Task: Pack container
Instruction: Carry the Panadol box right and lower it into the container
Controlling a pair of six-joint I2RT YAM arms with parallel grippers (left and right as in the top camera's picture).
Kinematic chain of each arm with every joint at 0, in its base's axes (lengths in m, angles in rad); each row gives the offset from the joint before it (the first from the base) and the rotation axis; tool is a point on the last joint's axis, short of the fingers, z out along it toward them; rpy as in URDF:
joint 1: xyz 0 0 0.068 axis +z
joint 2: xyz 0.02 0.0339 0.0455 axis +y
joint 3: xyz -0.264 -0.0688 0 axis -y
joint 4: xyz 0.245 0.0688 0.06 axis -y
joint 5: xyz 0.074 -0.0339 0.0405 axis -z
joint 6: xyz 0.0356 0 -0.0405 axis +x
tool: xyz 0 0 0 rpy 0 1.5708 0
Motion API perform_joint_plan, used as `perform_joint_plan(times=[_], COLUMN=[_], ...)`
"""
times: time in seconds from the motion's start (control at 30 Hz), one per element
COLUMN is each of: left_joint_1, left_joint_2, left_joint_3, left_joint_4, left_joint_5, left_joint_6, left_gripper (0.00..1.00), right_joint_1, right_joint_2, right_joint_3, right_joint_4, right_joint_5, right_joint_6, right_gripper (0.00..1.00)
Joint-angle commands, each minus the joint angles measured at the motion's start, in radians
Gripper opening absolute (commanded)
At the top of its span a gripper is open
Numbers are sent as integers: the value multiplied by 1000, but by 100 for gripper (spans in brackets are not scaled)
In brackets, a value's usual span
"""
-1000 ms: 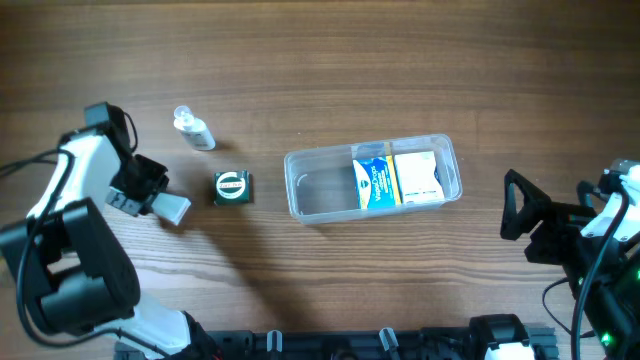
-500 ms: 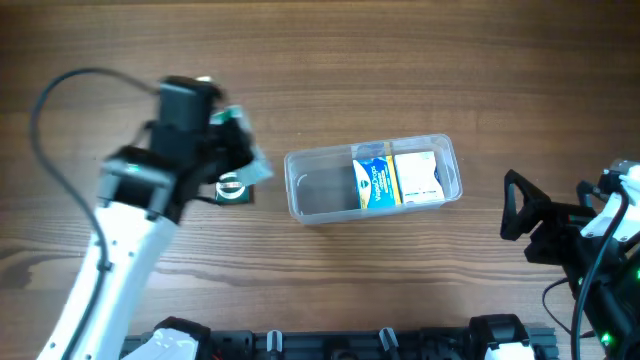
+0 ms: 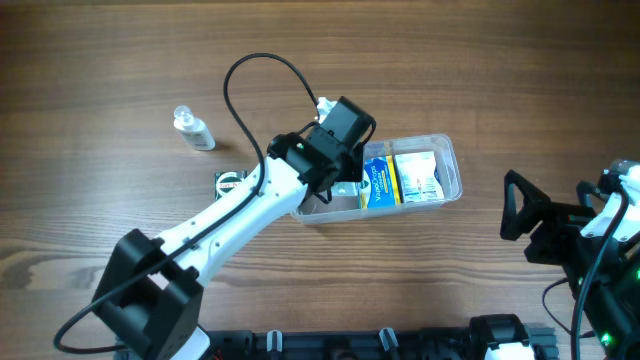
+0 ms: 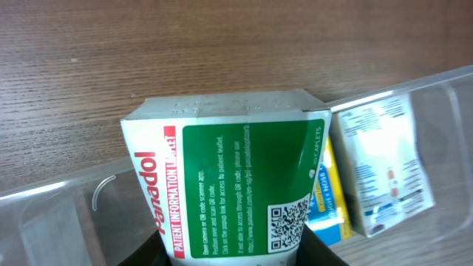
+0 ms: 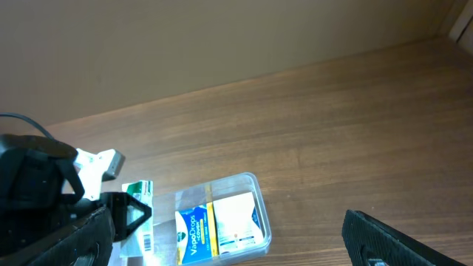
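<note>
The container (image 3: pixel 448 165) is a clear plastic tub right of the table's middle. A blue VapoDrops box (image 3: pixel 375 182) and a white box (image 3: pixel 418 174) lie in its right half. My left gripper (image 3: pixel 335 172) is shut on a green and white Panadol box (image 4: pixel 229 185) and holds it over the tub's left half. In the right wrist view the container (image 5: pixel 255 222) and the Panadol box (image 5: pixel 137 210) show at the bottom left. My right gripper (image 3: pixel 535 225) is open and empty, well to the right of the tub.
A small clear bottle (image 3: pixel 193 130) lies at the far left. A small dark green box with a round label (image 3: pixel 230 184) sits left of the tub, partly under my left arm. The tub wall (image 4: pixel 66 196) shows in the left wrist view.
My left arm has swung from the table's far left to the container, carrying the Panadol box with it. The right arm has not moved.
</note>
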Motion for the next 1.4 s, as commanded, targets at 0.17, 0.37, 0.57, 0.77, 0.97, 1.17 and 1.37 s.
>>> perform_joint_plan(times=[0.17,0.37,0.57,0.77,0.97,1.17,1.37], left_joint_1=[-6,-6,-6,-6,-6,-6,-11], left_joint_2=[0,0,0,22,107,155,151], left_joint_3=[9,9,8,8,8,8,9], left_joint_4=[-60,-109,-110,-110,-112,-72,-73], left_joint_5=[-10,-10,-9,14,13,-29,-84], left_joint_6=[523,954,1213,1270,1316,1315,1300], left_gripper=[38,22,15,36,34,65,60], right_joint_1=[-4,-4,-4,-4,-4,-4,-4], right_joint_2=[6,6,6,6,6,6,6], right_joint_3=[0,0,0,0,0,0,0], right_joint_4=[2,2,2,2,2,2,2], right_joint_5=[13,13,13,13,13,13,13], right_joint_6=[-19,-19,-19,-19,-19,-19,-19], right_gripper=[100,100,100,100,100,100,100])
